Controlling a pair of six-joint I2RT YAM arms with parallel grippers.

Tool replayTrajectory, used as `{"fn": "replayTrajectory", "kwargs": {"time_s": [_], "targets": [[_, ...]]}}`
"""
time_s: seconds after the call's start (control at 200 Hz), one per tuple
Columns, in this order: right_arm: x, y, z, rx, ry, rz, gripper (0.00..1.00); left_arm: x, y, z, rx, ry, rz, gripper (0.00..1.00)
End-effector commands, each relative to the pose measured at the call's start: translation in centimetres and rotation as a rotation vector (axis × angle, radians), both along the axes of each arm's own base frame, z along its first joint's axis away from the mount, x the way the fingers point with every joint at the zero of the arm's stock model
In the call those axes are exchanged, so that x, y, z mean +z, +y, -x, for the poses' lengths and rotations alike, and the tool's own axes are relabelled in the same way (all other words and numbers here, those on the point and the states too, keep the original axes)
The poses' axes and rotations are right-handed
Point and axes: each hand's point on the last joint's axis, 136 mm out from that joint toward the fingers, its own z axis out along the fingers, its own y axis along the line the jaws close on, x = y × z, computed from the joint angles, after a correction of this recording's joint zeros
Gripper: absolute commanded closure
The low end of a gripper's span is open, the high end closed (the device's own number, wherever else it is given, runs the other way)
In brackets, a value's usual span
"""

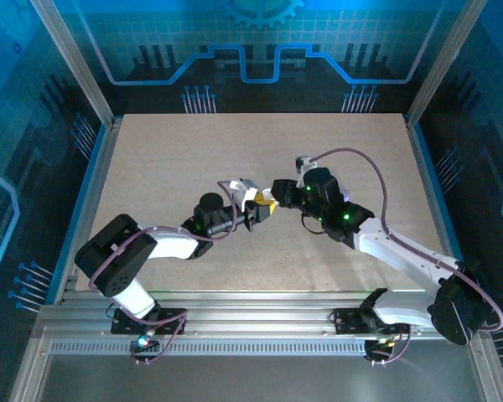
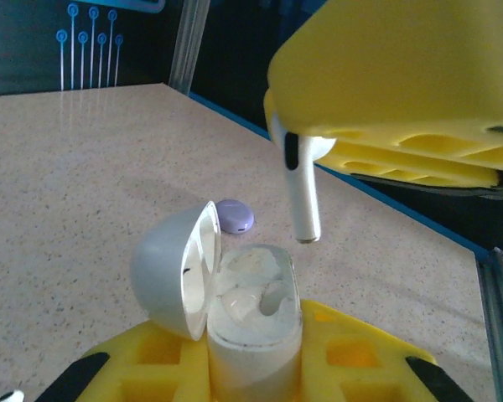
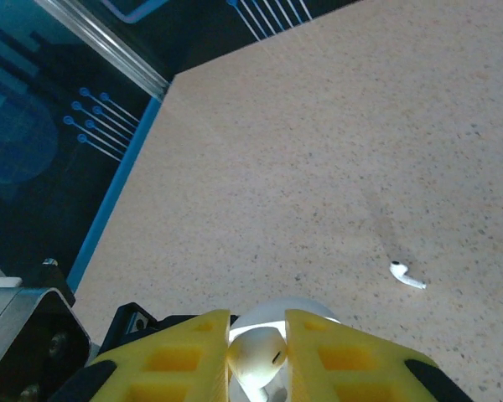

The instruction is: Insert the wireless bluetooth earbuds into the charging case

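From above: shows left gripper [image 1: 260, 209] and right gripper [image 1: 273, 198] tip to tip over the middle of the table [image 1: 168, 159], probably so one steadies what the other fills.

From the left wrist: shows the left pads pressed onto the charging case [image 2: 253, 335], held upright with its lid [image 2: 172, 272] swung back leftward, leaving the sockets open upward. Shows one earbud [image 2: 303, 197] just above and right of the opening, not touching, stem down, apparently lined up for a straight drop. Shows a lilac puck [image 2: 234, 216] lying beyond.

From the right wrist: shows the right pads pinching that earbud's bulb. Shows the second earbud [image 3: 407, 275] loose on the table, well off to the right, seemingly waiting its turn.
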Motion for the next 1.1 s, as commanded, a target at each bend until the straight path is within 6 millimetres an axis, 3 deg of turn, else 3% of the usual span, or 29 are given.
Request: {"fn": "replayTrajectory", "kwargs": {"time_s": [0.0,0.235,1.096], "targets": [[3.2,0.2,-0.1,0.044,-0.137,-0.037,0.78,1.9,-0.9,0.9,-0.054,-0.112,0.037,0.85],[4.0,0.1,0.6,0.068,-0.192,-0.040,0.78,3.0,-1.0,1.0,-0.054,-0.155,0.048,0.85],[1.3,-0.6,0.7,0.051,-0.158,0.016,0.78,5.9,-0.7,1.2,-0.039,-0.214,0.106,0.84]]}}
